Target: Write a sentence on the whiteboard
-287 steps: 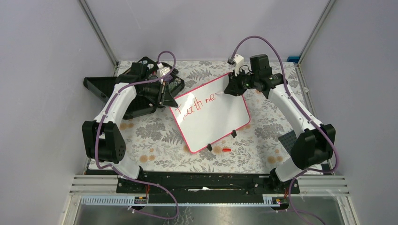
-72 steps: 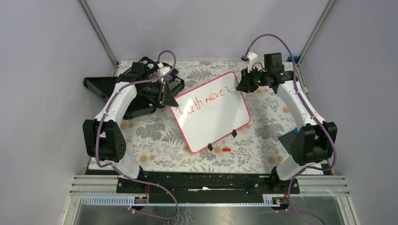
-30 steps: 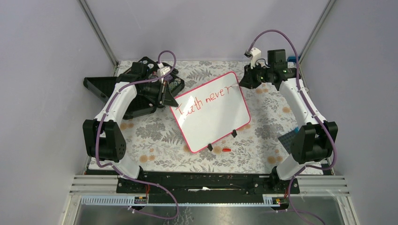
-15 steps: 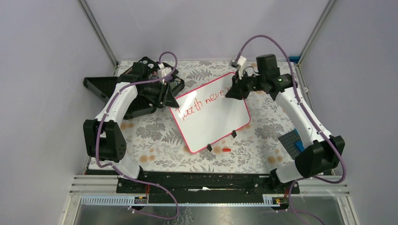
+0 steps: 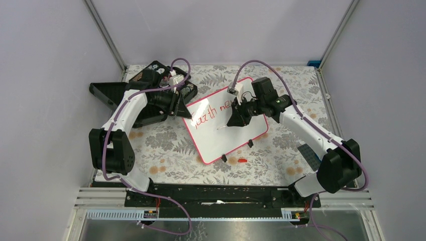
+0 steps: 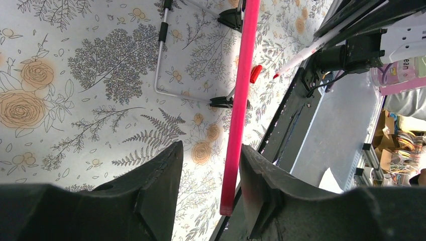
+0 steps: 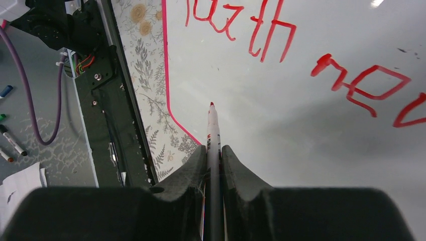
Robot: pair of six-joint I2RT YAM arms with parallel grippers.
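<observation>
The whiteboard [image 5: 236, 136], white with a red-pink rim, stands tilted in the middle of the table. Red writing runs along its top; my right arm hides the end of the line. My right gripper [image 5: 234, 119] is shut on a white marker [image 5: 221, 128] with a red tip, just off the board under the first word. In the right wrist view the marker [image 7: 213, 125] points at bare whiteboard [image 7: 311, 150] from between my gripper [image 7: 213, 148]. My left gripper [image 5: 177, 106] is at the board's left edge. In the left wrist view the rim [image 6: 242, 95] stands between its parted jaws [image 6: 211, 145].
A black compartment case [image 5: 108, 93] lies at the back left under my left arm. A red marker cap [image 5: 242, 160] lies on the floral cloth near the board's black clip feet [image 5: 224, 158]. A dark blue-grey pad [image 5: 307, 150] lies by my right arm.
My right gripper has swung with the marker from the board's far right corner, leftward and nearer, to under the start of the written line. The left arm has shifted slightly.
</observation>
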